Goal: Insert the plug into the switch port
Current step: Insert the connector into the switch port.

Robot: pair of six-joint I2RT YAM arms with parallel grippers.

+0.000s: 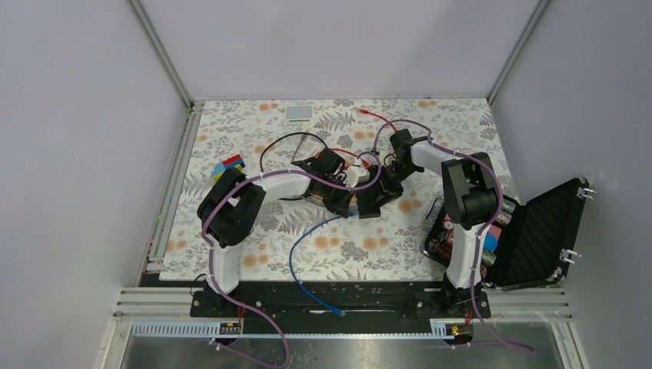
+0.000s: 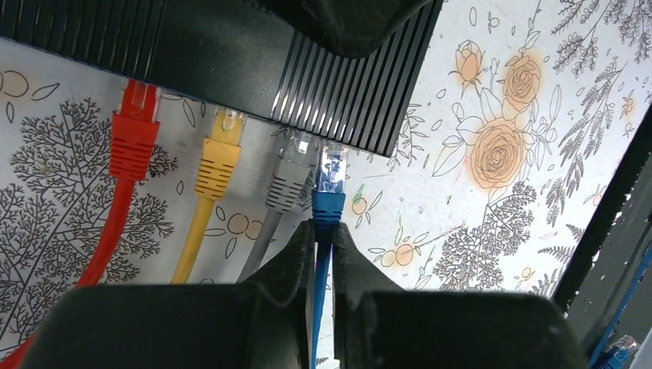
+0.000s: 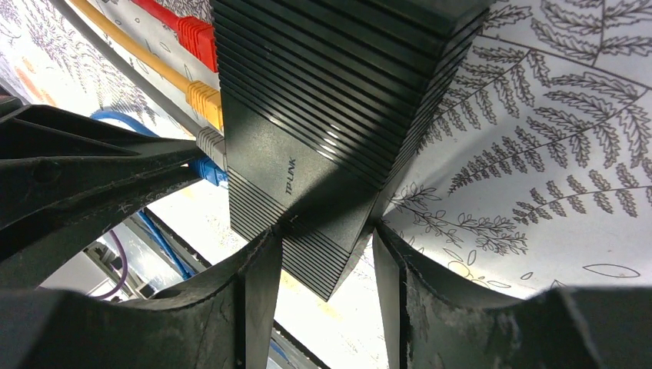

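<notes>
The switch [image 3: 330, 115], a flat black ribbed box, lies near the middle of the flowered mat [image 1: 231, 131], between the two grippers. The right gripper [image 3: 324, 257] reaches it from the far right and is part open around one end of it, a finger on each side of the casing just below the white lettering. The left gripper [image 2: 323, 250] reaches in from the left with its fingers squeezed together on the blue cable [image 2: 317, 307], just behind the blue plug [image 2: 329, 201]; the plug's clear tip points into the switch port [image 2: 336, 148] at the end of the row and touches the edge of the box; how deep it sits I cannot tell.

Beside it along the same side stand a grey plug [image 2: 289, 178], a yellow plug [image 2: 217, 161] and a red plug [image 2: 132, 142], each with its tip at the box; the blue boot sits a little further out from the casing than the grey one.

In the top view the blue cable runs from the switch toward the near edge in a loose curve, its free end lying over the black base rail [image 1: 369, 296]. An open black case [image 1: 538, 231] lies at the right of the mat; coloured blocks [image 1: 229, 164] sit at the left; a small white box [image 1: 298, 112] sits at the far edge.
</notes>
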